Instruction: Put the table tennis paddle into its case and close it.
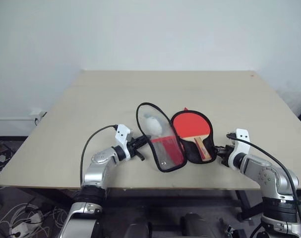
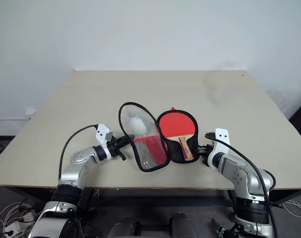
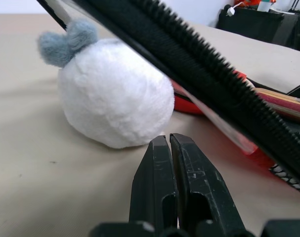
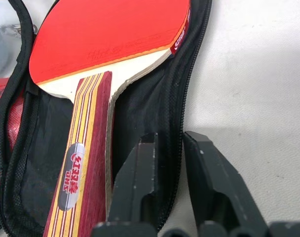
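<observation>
While the case (image 1: 165, 141) lies unzipped near the front edge of the beige table (image 1: 90, 99), I see its two halves spread apart like a clamshell: the half on my left stands tilted up, a clear plastic panel rimmed in black zip tape with a red and black mesh patch low down, and the half on my right lies flat, showing matte black fabric lining. The table tennis paddle (image 1: 192, 126) rests in that flat half, its round smooth red rubber face toward the far side and its striped wooden handle pointing back toward me, a small oval label on the grip. My left gripper (image 3: 169, 163) sits just beside the raised half with its ridged black fingers pressed together, clenched on nothing that I can make out. Just past its tips a small fluffy white plush ball (image 3: 112, 91) with a grey-blue tuft sits on the table, under the slanting toothed zip edge. My right gripper (image 4: 169, 173) is at the handle end of the case, its two blocky fingers standing a narrow gap apart, straddling the black zip rim beside the paddle's handle.
</observation>
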{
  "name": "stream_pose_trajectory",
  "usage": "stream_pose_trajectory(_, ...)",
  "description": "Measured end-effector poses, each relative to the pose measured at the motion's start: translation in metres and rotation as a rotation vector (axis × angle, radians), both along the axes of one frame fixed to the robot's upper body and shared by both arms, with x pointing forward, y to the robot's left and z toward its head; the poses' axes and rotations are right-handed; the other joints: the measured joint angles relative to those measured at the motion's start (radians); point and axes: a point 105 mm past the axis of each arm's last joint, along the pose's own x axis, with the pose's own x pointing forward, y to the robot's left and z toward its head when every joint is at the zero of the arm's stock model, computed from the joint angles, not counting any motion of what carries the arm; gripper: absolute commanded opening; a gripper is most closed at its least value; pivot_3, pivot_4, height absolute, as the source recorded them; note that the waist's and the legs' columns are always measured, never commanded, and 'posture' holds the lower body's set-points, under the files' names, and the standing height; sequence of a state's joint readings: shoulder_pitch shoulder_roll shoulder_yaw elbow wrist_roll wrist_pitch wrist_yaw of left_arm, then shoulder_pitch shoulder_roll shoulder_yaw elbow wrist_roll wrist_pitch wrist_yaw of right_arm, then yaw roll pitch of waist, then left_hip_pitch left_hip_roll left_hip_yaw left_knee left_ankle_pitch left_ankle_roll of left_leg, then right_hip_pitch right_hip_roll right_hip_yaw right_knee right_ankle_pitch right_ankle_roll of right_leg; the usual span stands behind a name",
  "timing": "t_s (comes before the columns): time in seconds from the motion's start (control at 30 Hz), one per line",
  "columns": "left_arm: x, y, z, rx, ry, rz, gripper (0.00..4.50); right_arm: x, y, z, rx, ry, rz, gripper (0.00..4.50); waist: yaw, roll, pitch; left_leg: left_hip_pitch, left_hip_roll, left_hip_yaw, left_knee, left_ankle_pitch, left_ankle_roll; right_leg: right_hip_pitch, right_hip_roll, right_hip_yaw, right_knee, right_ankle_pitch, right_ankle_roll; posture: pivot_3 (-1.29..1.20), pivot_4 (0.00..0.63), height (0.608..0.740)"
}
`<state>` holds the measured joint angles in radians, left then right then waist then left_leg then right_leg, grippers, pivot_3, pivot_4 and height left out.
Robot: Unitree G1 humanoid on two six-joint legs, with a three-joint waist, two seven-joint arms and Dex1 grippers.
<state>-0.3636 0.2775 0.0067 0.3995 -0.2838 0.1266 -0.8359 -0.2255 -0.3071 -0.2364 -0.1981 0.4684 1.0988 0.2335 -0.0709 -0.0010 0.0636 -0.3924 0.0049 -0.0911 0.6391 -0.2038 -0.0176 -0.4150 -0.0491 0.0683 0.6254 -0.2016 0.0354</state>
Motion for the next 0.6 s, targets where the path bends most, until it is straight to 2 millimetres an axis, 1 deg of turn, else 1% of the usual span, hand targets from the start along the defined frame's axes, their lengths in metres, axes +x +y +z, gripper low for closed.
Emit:
stream_pose_trajectory(0.17,0.000,-0.003,0.000,-0.002,0.000,-0.008,0.00,0.004,-0.007,0.006,0.007,-0.042,-0.042,0.98,0.000,0.000,0.000,0.000,0.000,0.000,0.000,0.000,0.000,0.000,0.000,0.000,0.000,0.000,0.000,0.00,0.000,0.740)
stream_pose_trajectory(0.27,-0.001,-0.009,-0.001,-0.003,0.003,-0.028,0.00,0.009,-0.012,0.015,0.019,-0.088,-0.068,1.54,0.000,0.000,0.000,0.000,0.000,0.000,0.000,0.000,0.000,0.000,0.000,0.000,0.000,0.000,0.000,0.00,0.000,0.740)
stream_pose_trajectory(0.37,-0.002,-0.013,-0.001,0.002,0.005,-0.043,0.00,0.014,-0.013,0.025,0.037,-0.131,-0.086,2.36,0.000,0.000,0.000,0.000,0.000,0.000,0.000,0.000,0.000,0.000,0.000,0.000,0.000,0.000,0.000,0.00,0.000,0.740)
stream_pose_trajectory(0.4,-0.002,-0.013,-0.001,0.002,0.005,-0.046,0.00,0.014,-0.013,0.026,0.038,-0.137,-0.088,2.71,0.000,0.000,0.000,0.000,0.000,0.000,0.000,0.000,0.000,0.000,0.000,0.000,0.000,0.000,0.000,0.00,0.000,0.740)
stream_pose_trajectory(0.43,-0.002,-0.016,-0.001,0.005,0.007,-0.057,0.00,0.016,-0.014,0.028,0.035,-0.148,-0.094,2.93,0.000,0.000,0.000,0.000,0.000,0.000,0.000,0.000,0.000,0.000,0.000,0.000,0.000,0.000,0.000,0.00,0.000,0.740)
stream_pose_trajectory(0.6,-0.004,-0.035,0.000,0.049,-0.005,-0.136,0.00,0.017,-0.012,0.029,0.036,-0.160,-0.101,2.93,0.000,0.000,0.000,0.000,0.000,0.000,0.000,0.000,0.000,0.000,0.000,0.000,0.000,0.000,0.000,0.00,0.000,0.740)
